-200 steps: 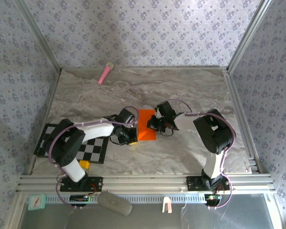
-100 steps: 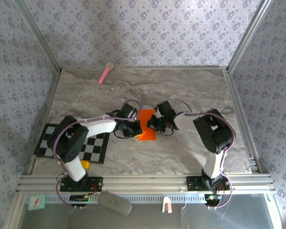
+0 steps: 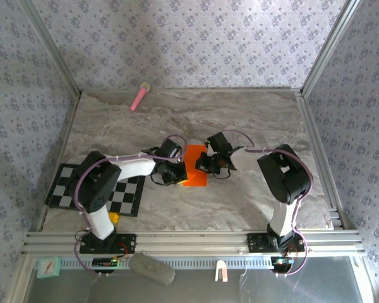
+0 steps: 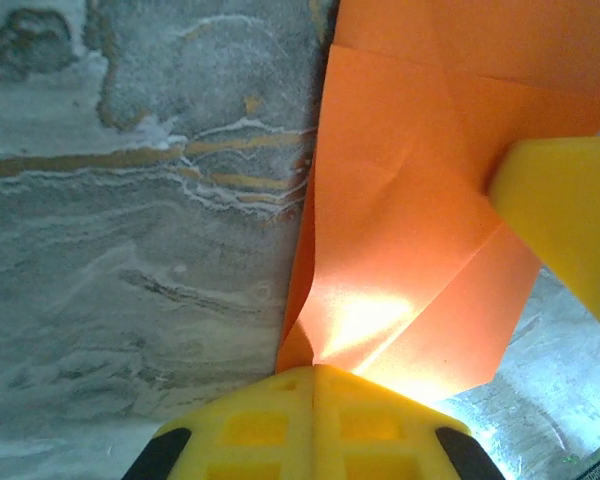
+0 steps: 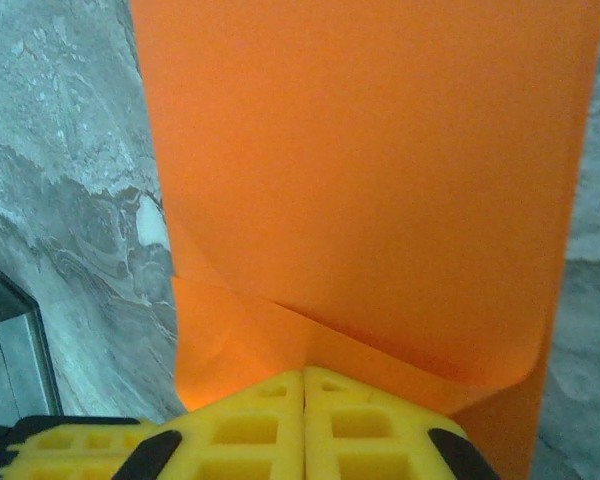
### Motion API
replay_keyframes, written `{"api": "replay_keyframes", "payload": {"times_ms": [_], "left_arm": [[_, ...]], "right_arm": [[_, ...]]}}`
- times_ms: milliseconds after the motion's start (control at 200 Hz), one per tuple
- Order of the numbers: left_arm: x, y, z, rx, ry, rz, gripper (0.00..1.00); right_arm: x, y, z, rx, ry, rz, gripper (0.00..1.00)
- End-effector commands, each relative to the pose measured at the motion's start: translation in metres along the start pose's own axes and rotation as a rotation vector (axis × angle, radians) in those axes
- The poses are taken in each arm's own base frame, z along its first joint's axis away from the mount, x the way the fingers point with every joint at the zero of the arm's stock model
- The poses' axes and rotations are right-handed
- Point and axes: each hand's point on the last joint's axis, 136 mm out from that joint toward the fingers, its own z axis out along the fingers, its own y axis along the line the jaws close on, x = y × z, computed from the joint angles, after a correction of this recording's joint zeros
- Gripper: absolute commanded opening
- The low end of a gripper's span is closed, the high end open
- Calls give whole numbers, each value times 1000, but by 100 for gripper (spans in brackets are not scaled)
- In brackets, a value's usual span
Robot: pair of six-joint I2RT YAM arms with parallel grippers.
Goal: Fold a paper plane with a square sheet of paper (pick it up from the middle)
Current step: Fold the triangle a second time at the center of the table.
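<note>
You've got the sheet of paper (image 3: 194,165) in the middle of the table (image 3: 259,120), left gripper (image 3: 180,172) on its left edge, right gripper (image 3: 204,165) on its right, mat (image 3: 95,189) near the near-left corner, stick (image 3: 139,96) at the far edge.

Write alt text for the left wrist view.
The left gripper, its yellow jaws shut, pinches the bottom of a creased orange paper over a grey marbled table. The right gripper is a yellow wedge at the paper's right edge.
</note>
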Motion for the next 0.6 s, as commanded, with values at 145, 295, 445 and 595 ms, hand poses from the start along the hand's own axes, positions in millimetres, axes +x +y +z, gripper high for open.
{"api": "replay_keyframes", "payload": {"times_ms": [145,295,445,595], "left_arm": [[13,28,9,-94,51,-40,0],[13,29,9,-95,50,-40,0],[12,29,9,-95,48,-40,0],[13,29,10,-92,47,-41,0]], "right_arm": [[9,23,-18,17,-22,-164,12],[24,21,-9,53,-7,-162,6],[27,22,-2,53,0,-154,2],[33,23,6,51,31,-152,1]]}}
